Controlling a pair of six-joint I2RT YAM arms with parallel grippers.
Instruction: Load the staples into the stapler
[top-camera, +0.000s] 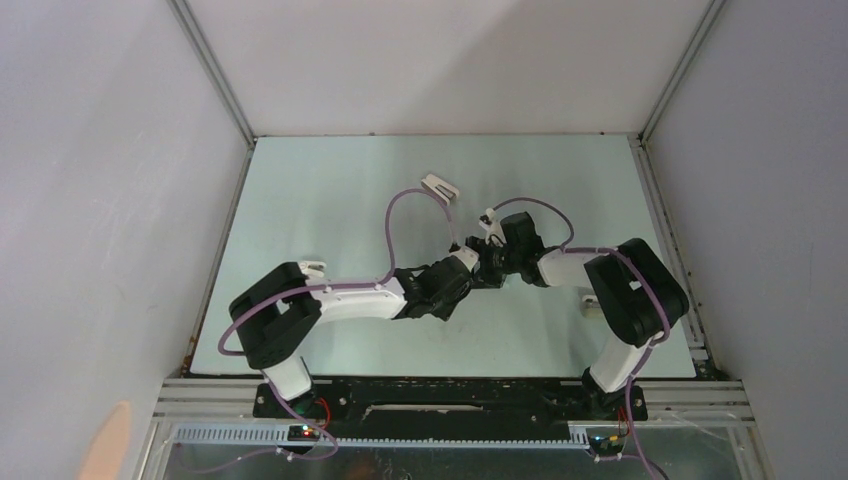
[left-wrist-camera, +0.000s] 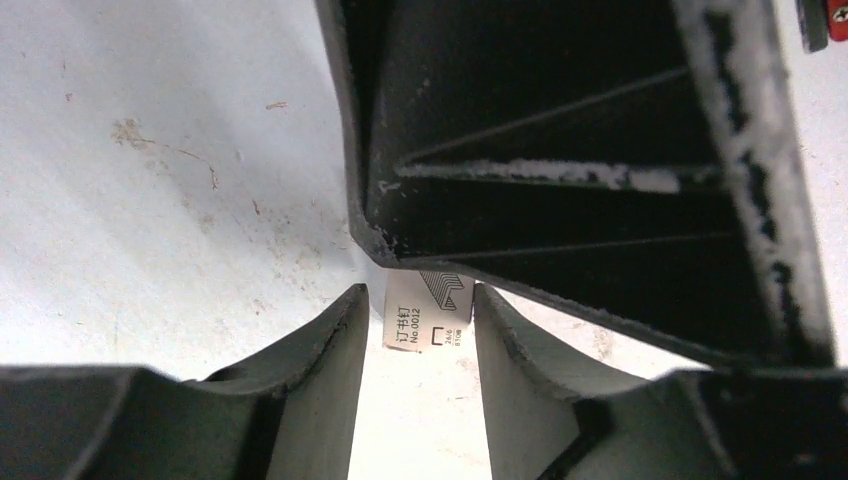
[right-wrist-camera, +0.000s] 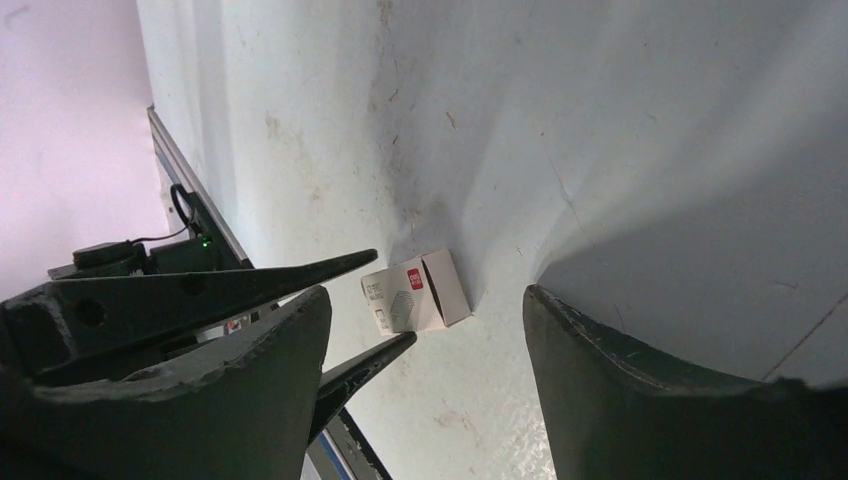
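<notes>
In the overhead view the left arm reaches from the lower left of the frame towards the middle of the pale table, with a purple cable looping above it. The left gripper meets the right one at the centre of the frame. In its own wrist view its two dark fingers rise from the bottom edge on either side of a small white cardboard box printed with Chinese characters and a number, which lies on the table. A thin strip of light shows between the box and the finger on the left of the frame. The finger on the right of the frame looks to be at the box's edge. I cannot tell whether the box is truly pinched or only flanked. The right gripper hangs just over the same spot. Its fingers stand wide apart with only table between them, and the box shows its red mark beyond them in the middle of the right wrist view. The left gripper's thin tips come in from the left of that frame, above and below the box. The right arm bends in from the lower right of the overhead frame. A small pale object lies on the table just beside it, too small to identify. The print on the white box marks it as staples, but the slim stapler cannot be picked out with certainty in any view.
</notes>
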